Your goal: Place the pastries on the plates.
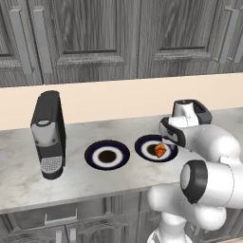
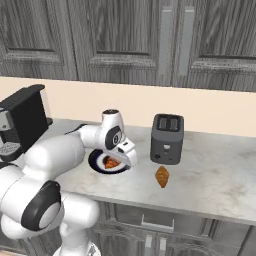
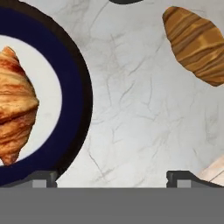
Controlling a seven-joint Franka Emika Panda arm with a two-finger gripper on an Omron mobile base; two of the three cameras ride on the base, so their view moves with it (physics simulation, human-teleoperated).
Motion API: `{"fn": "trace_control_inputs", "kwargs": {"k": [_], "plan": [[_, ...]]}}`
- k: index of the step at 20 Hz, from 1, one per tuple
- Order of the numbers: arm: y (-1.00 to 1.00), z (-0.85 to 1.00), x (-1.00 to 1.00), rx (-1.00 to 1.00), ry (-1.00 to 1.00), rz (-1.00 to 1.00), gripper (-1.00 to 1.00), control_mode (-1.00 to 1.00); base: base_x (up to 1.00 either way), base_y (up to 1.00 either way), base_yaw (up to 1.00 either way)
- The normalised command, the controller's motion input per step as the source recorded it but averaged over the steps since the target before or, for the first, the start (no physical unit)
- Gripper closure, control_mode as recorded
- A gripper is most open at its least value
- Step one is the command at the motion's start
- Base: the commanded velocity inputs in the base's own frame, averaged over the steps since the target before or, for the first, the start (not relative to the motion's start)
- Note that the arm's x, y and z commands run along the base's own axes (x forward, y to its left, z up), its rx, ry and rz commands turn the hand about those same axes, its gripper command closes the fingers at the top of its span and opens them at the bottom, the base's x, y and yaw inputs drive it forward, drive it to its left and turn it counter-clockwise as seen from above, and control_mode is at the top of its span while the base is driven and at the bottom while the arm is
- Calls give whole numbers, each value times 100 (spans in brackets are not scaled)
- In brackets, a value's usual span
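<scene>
Counter [image 1: 28, 175]: pale marbled stone running below dark wood cupboards.
First croissant [image 1: 160, 150]: lies on the centre of the plate nearer the arm [image 1: 147, 142]; in the hand view it sits at the left edge, inside the plate's white ring.
Second croissant [image 2: 162, 176]: lies on bare counter just in front of the toaster [image 2: 167, 138], apart from both plates; in the hand view it appears at the upper right [image 3: 197, 43].
Other plate [image 1: 107, 155]: holds nothing; it lies between the loaded plate and the coffee machine [image 1: 48, 134].
Gripper [image 3: 111, 178]: hangs over the counter between the loaded plate and the loose croissant; its two tips stand wide apart with only counter between them, so the jaws are open and carry nothing.
Progress (judged): one pastry placed, one left to carry to the bare plate.
Handling (judged): the croissant should be light, with a soft, flaky crust that dents or crumbles under a hard squeeze; its ridged surface ought to resist slipping.
Where to grip (judged): across the thick middle, jaws set on the two long flanks, not on the tapering ends, which offer little to bear on.
Risk (judged): the pointed ends could let it pivot if it is caught off-centre.
</scene>
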Motion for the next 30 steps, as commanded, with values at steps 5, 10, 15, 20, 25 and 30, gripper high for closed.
{"fn": "trace_control_inputs", "kwargs": {"k": [5, 10, 15, 20, 25, 30], "plan": [[-42, 2, 0, 0, 3, 1, -100, -100, 0, 0, 0], [-50, 0, 0, 0, 0, 1, -100, -100, 0, 0, 0], [-52, 0, 1, 0, 1, 0, -100, -100, 0, 0, 0], [-45, 0, 17, 0, 1, 1, -100, -100, 0, 0, 0], [-44, 0, 13, 0, 0, 1, -100, -100, 0, 0, 0], [-37, -5, 6, 0, 0, 3, -100, -100, 0, 0, 0]]}}
